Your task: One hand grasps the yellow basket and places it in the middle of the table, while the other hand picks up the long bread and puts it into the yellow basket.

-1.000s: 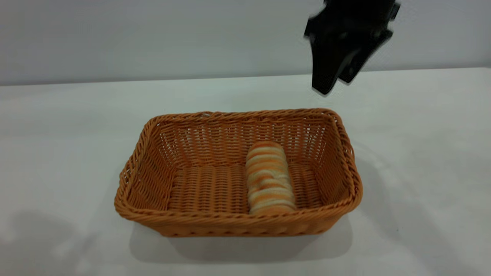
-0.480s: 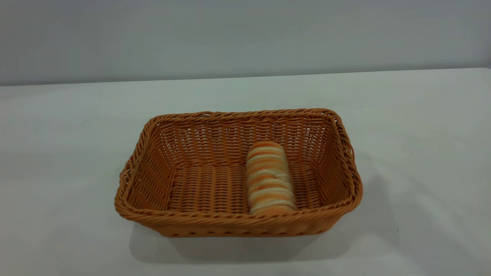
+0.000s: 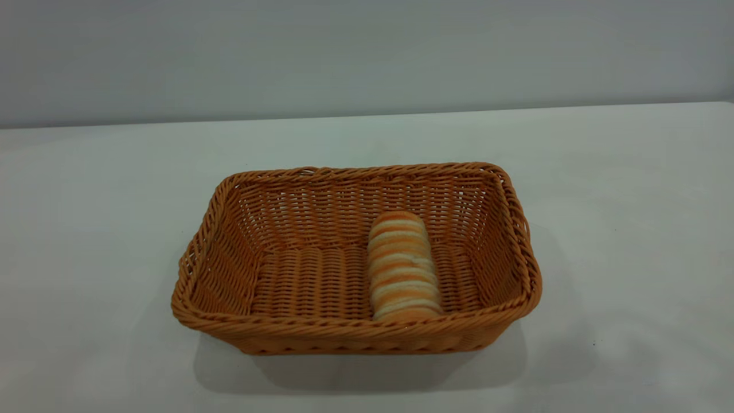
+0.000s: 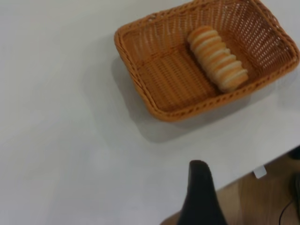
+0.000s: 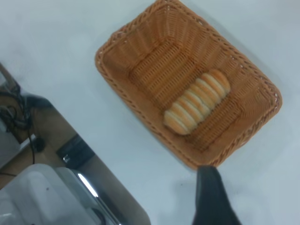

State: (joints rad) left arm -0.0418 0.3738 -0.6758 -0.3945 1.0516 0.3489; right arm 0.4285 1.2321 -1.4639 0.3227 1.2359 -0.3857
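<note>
One small oblong loaf, the long bread (image 3: 403,267), pale cream with golden-orange crosswise stripes, lies flat on the floor of the yellow basket (image 3: 229,252), a large rectangular orange-tan wicker basket with sloping open-weave sides and a braided rim. In the exterior view the loaf sits in the right half of the basket, its length running from the near wall toward the far wall, with its near end just beside the near wall and bare woven floor to its left. Nothing touches the loaf or the basket.

The basket stands upright near the middle of the broad plain white table (image 3: 631,218), casting a soft shadow on the near side.

Neither arm shows in the exterior view. The left wrist view looks down on the basket (image 4: 154,101) and the bread (image 4: 217,64) from well apart, with one black fingertip of the left gripper (image 4: 200,192) over the table's edge; whether that gripper is spread or closed cannot be told, and it holds nothing visible. The right wrist view likewise looks down on the basket (image 5: 140,40) and the loaf (image 5: 197,108), with one black fingertip of the right gripper (image 5: 212,194) above bare tabletop just outside the basket's rim; its spread cannot be told either.
</note>
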